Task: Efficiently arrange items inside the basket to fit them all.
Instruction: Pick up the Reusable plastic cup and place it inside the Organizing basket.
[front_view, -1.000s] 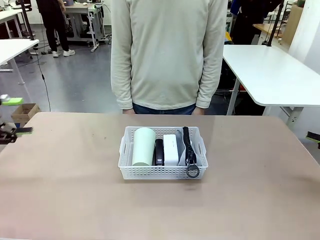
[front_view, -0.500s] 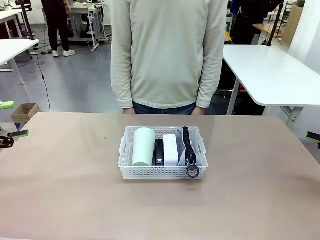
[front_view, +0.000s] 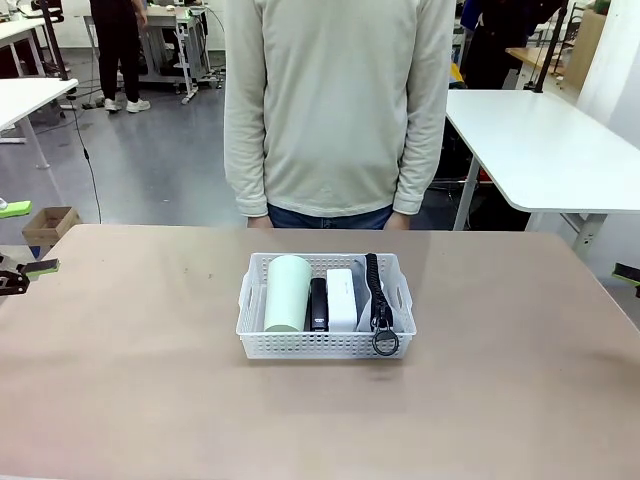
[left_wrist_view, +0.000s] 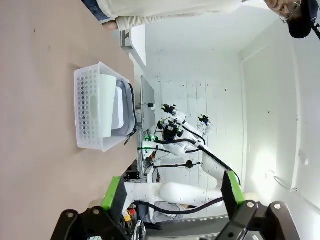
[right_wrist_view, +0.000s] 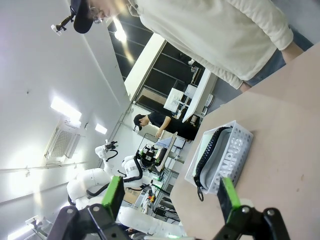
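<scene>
White lattice basket (front_view: 262, 345) sits mid counter w/ everything packed side by side: pale green cup (front_view: 286, 293) lying down, black stapler (front_view: 318, 303), white box device (front_view: 342, 298), then grey CAMPUS pouch (right_wrist_view: 231, 154), prob on edge, strap (front_view: 378, 300) over the front rim.

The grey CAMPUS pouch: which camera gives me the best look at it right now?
The right wrist view: the pouch stands on edge against the basket's side wall, its print readable through the lattice. The front view shows just its top edge and black zipper strap. The left wrist view shows a grey sliver behind the other items.
</scene>
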